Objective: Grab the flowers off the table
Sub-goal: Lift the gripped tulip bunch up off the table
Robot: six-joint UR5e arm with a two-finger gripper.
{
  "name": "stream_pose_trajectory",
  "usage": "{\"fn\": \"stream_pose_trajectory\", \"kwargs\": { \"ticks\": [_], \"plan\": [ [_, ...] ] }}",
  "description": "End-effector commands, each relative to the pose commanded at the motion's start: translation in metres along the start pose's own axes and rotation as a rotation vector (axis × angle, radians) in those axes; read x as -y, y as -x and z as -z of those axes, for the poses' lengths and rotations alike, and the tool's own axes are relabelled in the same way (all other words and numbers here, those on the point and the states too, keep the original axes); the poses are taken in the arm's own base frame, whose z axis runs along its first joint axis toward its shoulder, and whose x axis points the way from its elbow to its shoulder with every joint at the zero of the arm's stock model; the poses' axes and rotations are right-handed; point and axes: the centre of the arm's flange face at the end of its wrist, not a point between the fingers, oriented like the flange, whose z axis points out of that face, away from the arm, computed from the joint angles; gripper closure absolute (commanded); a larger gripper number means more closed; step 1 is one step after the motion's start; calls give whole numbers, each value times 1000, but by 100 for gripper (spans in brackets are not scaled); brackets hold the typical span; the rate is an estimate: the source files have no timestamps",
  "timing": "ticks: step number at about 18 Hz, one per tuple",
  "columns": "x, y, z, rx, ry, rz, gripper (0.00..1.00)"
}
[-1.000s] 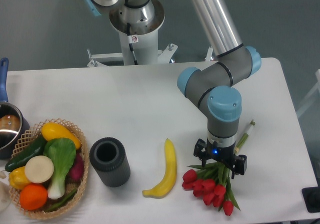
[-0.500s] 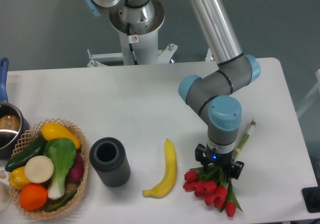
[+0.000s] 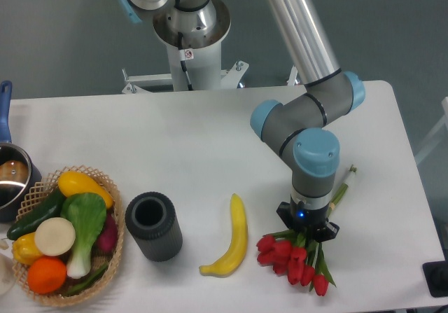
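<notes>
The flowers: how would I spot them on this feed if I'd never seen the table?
Start at the white table and follow the arm down to its gripper near the front right edge. The flowers lie directly under it: red tulip heads fanned toward the camera, green stems running back. The banana to the left is plain yellow.

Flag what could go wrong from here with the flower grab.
1. The gripper sits over the flowers mid-bunch; its fingers are hidden, so it may catch only some stems and the tulips could splay or slip.
2. The heads lie close to the table edge; a dropped bunch might roll off.
3. The banana lies alongside and could get nudged.
</notes>
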Motion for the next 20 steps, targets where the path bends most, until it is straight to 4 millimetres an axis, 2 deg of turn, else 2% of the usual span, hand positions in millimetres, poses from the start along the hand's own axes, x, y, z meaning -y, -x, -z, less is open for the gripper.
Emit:
{"fn": "stream_pose_trajectory", "kwargs": {
  "ticks": [3, 5, 7, 11, 13, 20],
  "plan": [
    [1, 9, 23, 28, -10, 7, 100],
    [-6, 20, 33, 14, -7, 25, 100],
    [-1, 27, 56, -1, 1, 27, 100],
    [9, 47, 90, -52, 32, 29, 99],
    [1, 56, 107, -54, 33, 43, 99],
    [-2, 50, 143, -97, 47, 51, 99]
  ]
}}
